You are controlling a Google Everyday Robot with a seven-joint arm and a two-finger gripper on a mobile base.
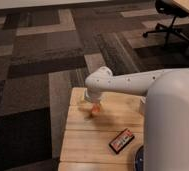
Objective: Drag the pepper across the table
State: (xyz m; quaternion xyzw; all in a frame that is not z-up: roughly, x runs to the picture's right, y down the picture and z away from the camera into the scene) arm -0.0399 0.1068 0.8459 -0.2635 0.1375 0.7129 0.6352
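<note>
The pepper (94,111) is a small orange-red shape on the light wooden table (88,142), near the table's far left part. My gripper (94,104) hangs from the white arm right above the pepper, and its lower end is still above the pepper's top. The fingers show below the white wrist housing.
A flat black-and-red packet (121,140) lies on the table nearer the front. A dark round object (138,159) shows at the front right edge. My white arm covers the table's right side. An office chair (169,20) stands on the patterned carpet at the back right.
</note>
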